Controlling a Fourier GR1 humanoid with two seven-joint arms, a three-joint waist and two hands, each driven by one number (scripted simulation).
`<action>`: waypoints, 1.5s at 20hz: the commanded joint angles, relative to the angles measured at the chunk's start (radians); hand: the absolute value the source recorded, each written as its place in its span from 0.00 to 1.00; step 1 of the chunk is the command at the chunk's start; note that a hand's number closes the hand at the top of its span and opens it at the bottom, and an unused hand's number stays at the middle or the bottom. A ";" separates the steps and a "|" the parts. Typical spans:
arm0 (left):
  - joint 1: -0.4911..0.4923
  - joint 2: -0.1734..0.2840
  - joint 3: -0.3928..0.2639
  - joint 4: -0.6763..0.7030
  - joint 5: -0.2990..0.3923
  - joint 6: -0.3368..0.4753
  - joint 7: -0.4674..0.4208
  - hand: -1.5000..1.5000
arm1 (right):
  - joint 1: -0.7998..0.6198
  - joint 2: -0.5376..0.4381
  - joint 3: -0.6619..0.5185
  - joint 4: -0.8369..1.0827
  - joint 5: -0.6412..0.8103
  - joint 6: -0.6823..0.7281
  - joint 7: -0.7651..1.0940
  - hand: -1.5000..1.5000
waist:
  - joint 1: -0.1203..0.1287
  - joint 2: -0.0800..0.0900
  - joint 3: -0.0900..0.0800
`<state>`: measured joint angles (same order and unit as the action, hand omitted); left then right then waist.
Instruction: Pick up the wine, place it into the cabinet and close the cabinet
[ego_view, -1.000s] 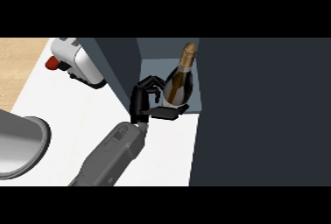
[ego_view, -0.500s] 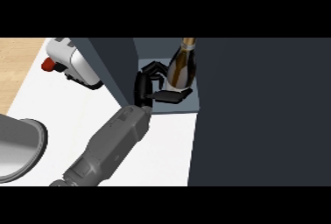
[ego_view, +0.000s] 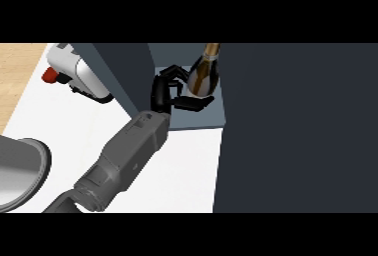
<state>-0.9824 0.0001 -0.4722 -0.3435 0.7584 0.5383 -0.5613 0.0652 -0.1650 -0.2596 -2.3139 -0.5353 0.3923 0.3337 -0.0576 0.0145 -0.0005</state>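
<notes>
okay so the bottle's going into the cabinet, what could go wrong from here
1. The wine bottle leans and stands about mid-shelf; it might tip over on release.
2. The left hand is curled round it inside the cabinet, so pulling back could drag it along.

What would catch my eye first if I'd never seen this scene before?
Most striking is the wine bottle standing upright inside the open cabinet near the top middle, with the black robot hand curled round its lower body. A long grey forearm slants up to it from the lower left. To the right, a big dark cabinet door fills nearly half the view.
</notes>
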 joint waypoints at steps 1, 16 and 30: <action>-0.044 0.000 0.034 0.120 0.008 -0.044 -0.024 1.00 | -0.012 -0.009 -0.002 -0.007 -0.009 0.003 0.005 0.00 | -0.007 0.006 -0.001; 0.089 0.000 -0.055 0.114 0.042 -0.019 -0.131 1.00 | -0.065 -0.015 0.003 0.021 -0.026 -0.011 0.015 0.00 | -0.045 0.014 -0.002; -0.050 0.000 -0.002 0.200 0.074 -0.055 -0.135 1.00 | -0.045 0.022 0.039 0.041 0.029 0.005 -0.016 0.00 | -0.046 0.020 -0.002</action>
<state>-0.9966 0.0001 -0.4929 -0.1647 0.8209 0.4944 -0.7026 0.0149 -0.1509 -0.2246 -2.2757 -0.5212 0.3933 0.3272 -0.1026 0.0334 -0.0025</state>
